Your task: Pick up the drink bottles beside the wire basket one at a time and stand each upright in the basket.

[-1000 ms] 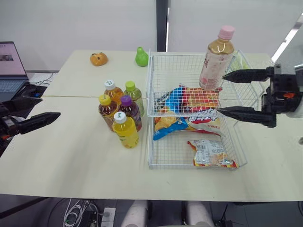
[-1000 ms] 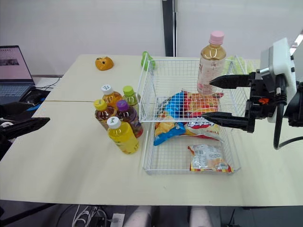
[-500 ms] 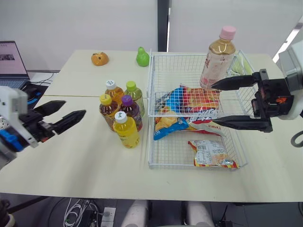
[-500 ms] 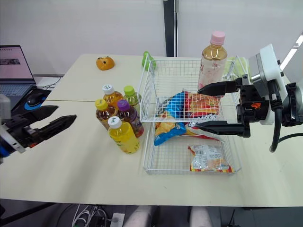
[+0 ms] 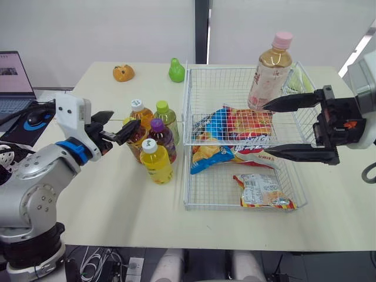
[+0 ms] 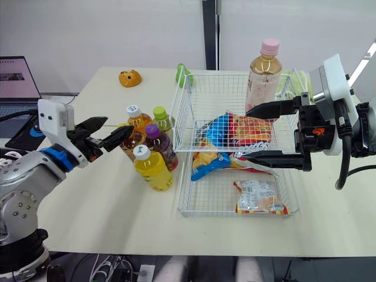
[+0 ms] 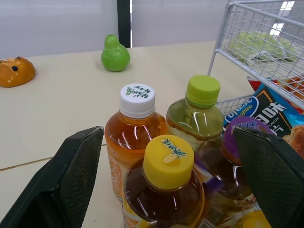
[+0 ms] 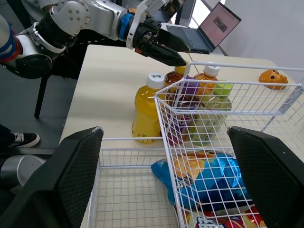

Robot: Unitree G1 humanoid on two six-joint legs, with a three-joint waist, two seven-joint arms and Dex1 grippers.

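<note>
Several drink bottles stand clustered left of the wire basket (image 5: 235,69): a white-capped orange one (image 5: 140,113), a green-capped one (image 5: 165,116), a yellow-capped tea bottle (image 7: 166,185), a purple-capped one (image 5: 160,136) and a white-capped yellow one (image 5: 155,161). A pink-capped bottle (image 5: 269,71) stands upright in the basket's far right corner. My left gripper (image 5: 126,120) is open at cap height, its fingers (image 7: 71,180) on either side of the yellow-capped bottle without touching it. My right gripper (image 5: 267,129) hangs open over the basket's right side, just in front of the pink-capped bottle.
Snack bags (image 5: 235,126) lie in the basket, another (image 5: 261,191) at its near end. A green pear (image 5: 175,70) and an orange toy (image 5: 123,73) sit at the table's far edge. A laptop (image 5: 13,79) and a mouse (image 5: 35,114) are at the far left.
My left arm has swung in from the left edge to the bottle cluster, gripper still open. The right gripper shifted slightly left early on, then held still.
</note>
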